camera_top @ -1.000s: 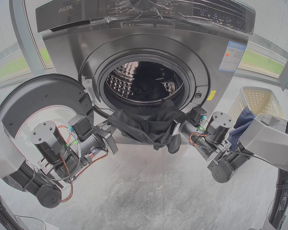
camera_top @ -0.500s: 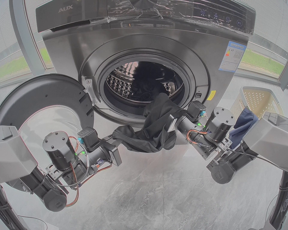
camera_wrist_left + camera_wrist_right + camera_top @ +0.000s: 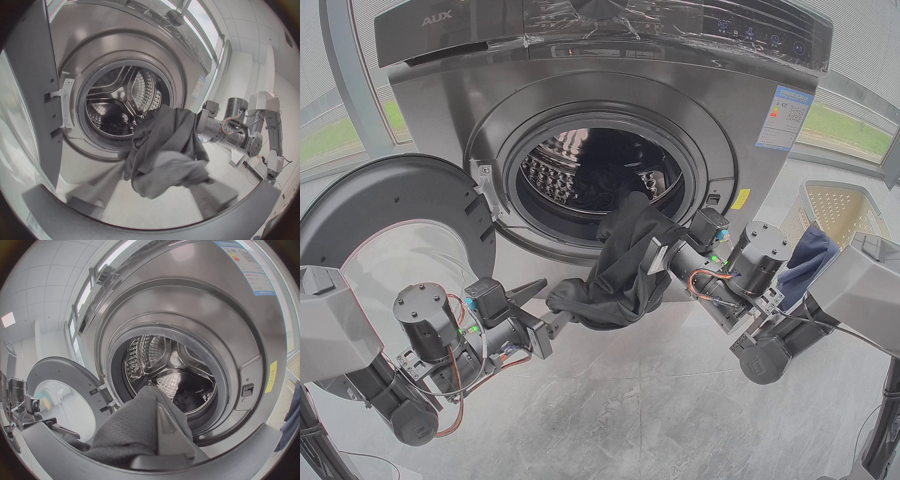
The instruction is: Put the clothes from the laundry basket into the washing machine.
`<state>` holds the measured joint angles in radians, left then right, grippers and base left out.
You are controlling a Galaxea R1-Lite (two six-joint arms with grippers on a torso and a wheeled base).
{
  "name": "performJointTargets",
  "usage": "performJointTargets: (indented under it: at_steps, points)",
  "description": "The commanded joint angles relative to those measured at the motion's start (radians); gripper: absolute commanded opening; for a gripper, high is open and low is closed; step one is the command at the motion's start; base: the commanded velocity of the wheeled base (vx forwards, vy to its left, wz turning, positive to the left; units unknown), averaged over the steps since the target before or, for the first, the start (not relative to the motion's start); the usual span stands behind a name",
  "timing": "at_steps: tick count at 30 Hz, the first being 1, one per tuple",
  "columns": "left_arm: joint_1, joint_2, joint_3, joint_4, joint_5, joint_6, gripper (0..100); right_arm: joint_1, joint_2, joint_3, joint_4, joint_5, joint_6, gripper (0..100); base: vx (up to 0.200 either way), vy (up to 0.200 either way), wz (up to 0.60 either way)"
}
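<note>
A black garment (image 3: 619, 275) hangs in front of the washing machine's open drum (image 3: 600, 175), its top end resting over the lower rim of the opening. My right gripper (image 3: 645, 251) is shut on that top end, and cloth (image 3: 134, 427) covers most of its fingers. The garment's lower end (image 3: 165, 168) sags between the spread fingers of my left gripper (image 3: 556, 301), which stands open lower down and to the left; one finger touches the cloth. Dark laundry (image 3: 187, 394) lies inside the drum. At the right stands the beige laundry basket (image 3: 844, 212), with a blue garment (image 3: 809, 256) draped over its edge.
The round door (image 3: 394, 212) of the machine is swung open to the left, close behind my left arm. Grey tiled floor (image 3: 625, 400) spreads out below the grippers. Windows stand behind the machine on both sides.
My right gripper lifted its end of the garment up onto the drum rim. My left gripper sank down and back and opened, letting go of the other end, which now sags.
</note>
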<state>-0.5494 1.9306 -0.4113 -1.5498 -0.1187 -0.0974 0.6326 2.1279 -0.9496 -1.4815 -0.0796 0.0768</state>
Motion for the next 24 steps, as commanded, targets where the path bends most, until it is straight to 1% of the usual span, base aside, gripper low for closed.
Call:
performJointTargets:
  at_steps: [1,3,4,5,11,13,15,17,24]
  points:
    - [-0.003,0.028,0.074,-0.001,-0.012,0.008,100,-0.005,0.0,-0.003,0.0,0.0,0.001,0,0.0,0.0,0.0]
    - [-0.006,0.048,0.112,-0.001,-0.024,0.041,100,-0.004,0.003,0.003,-0.008,0.0,0.008,0,0.0,0.0,0.0]
    - [-0.006,0.056,0.121,-0.001,-0.025,0.051,100,-0.002,0.003,0.003,-0.01,-0.002,0.012,0,0.0,0.0,0.0]
    - [-0.006,0.06,0.129,-0.001,-0.029,0.056,100,-0.002,0.001,0.003,-0.01,-0.002,0.015,0,0.0,0.0,0.0]
    - [-0.009,0.07,0.186,0.0,-0.035,0.064,100,-0.011,0.0,0.0,-0.006,-0.002,0.014,0,0.0,0.0,0.0]
    - [-0.015,0.076,0.204,0.0,-0.045,0.067,100,-0.013,0.001,-0.008,-0.003,-0.002,0.014,0,0.0,0.0,0.0]
    - [-0.018,0.085,0.218,0.0,-0.055,0.087,100,-0.014,0.003,-0.017,-0.002,-0.002,0.014,0,0.0,0.0,0.0]
    - [-0.02,0.09,0.233,-0.001,-0.055,0.099,100,-0.017,0.004,-0.026,0.0,-0.002,0.014,0,0.0,0.0,0.0]
    - [-0.023,0.091,0.233,-0.001,-0.058,0.101,100,-0.022,0.0,-0.046,0.003,-0.002,0.014,0,0.0,0.0,0.0]
